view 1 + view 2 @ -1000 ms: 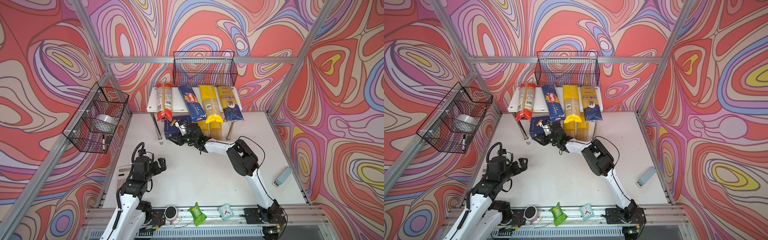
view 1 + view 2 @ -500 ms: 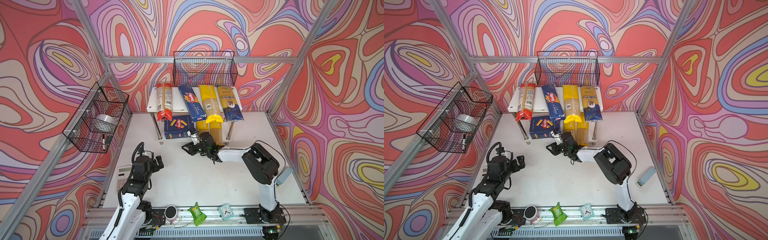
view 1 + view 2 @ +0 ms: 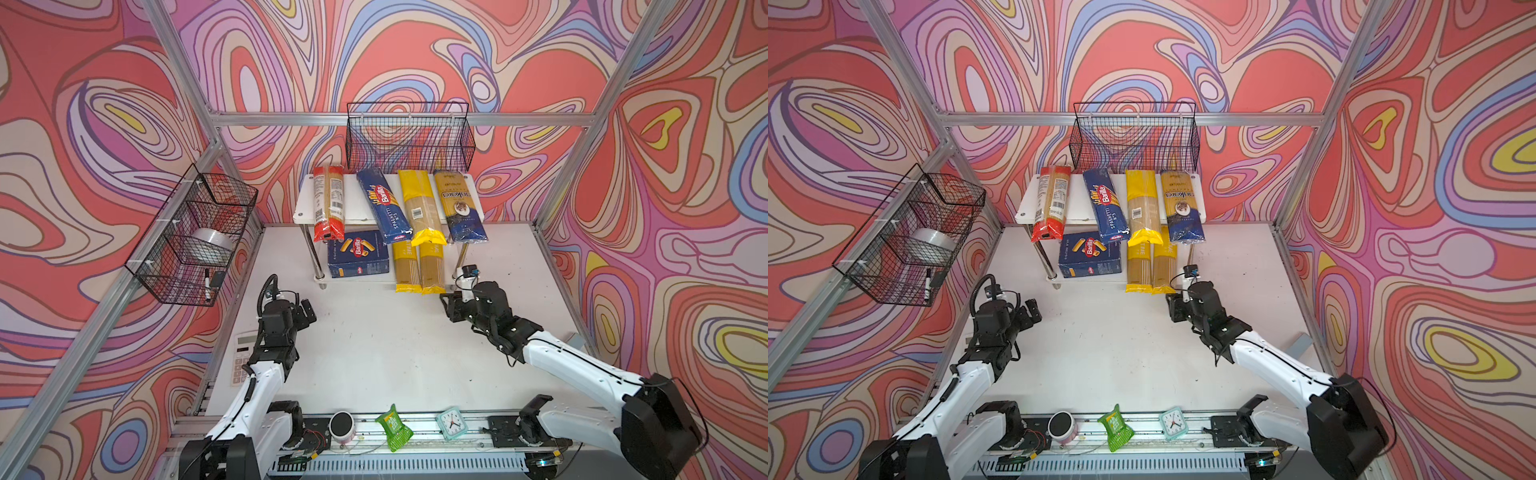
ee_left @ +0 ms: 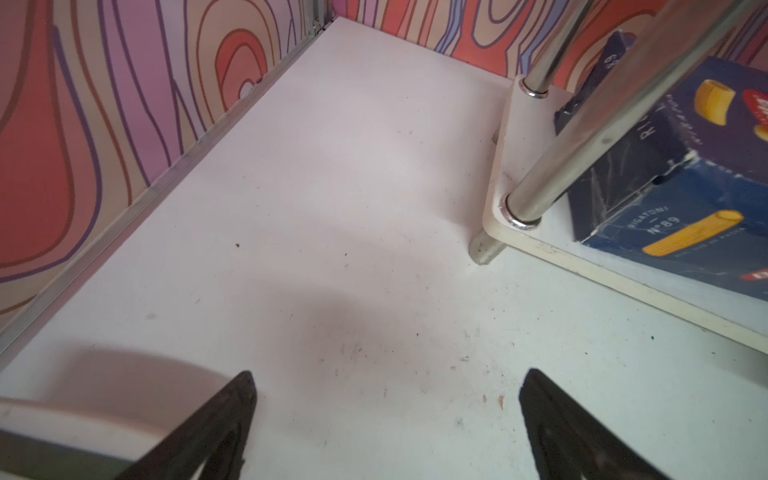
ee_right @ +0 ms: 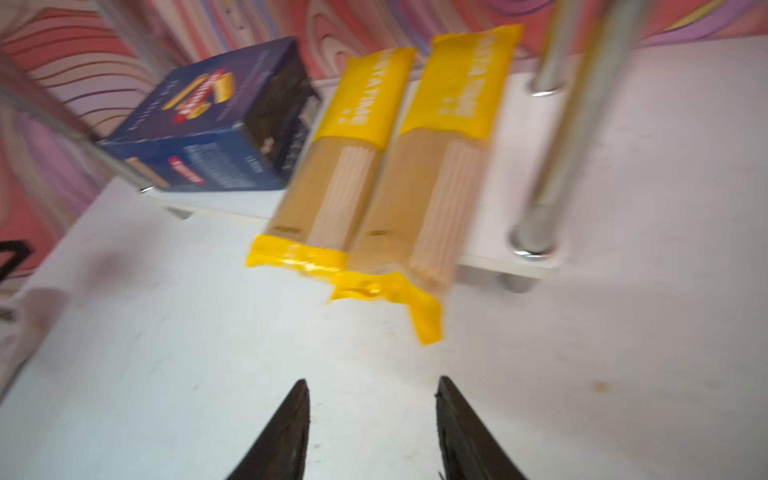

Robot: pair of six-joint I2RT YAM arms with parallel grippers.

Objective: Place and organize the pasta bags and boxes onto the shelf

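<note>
Top views: rigatoni box [image 3: 358, 257], spaghetti box [image 3: 384, 205] and five bags [image 3: 422, 208] all on shelf [image 3: 353, 210]; task looks done. Left fingers [image 4: 232, 407] and right fingers [image 5: 291, 428] apart, empty.

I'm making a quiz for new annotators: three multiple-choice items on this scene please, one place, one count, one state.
1. Where is the rigatoni box?
A. on the shelf's lower tier
B. on its top tier
C. off the shelf

2. How many packs lie on the top tier?
A. two
B. four
C. six

3. The right end effector is:
A. shut on a packet
B. open and empty
C. out of view

Answers:
1 A, it lies under the top tier.
2 B, red bag, spaghetti box, yellow bag, gold-and-blue bag.
3 B, its fingers stand apart with nothing between.
</note>
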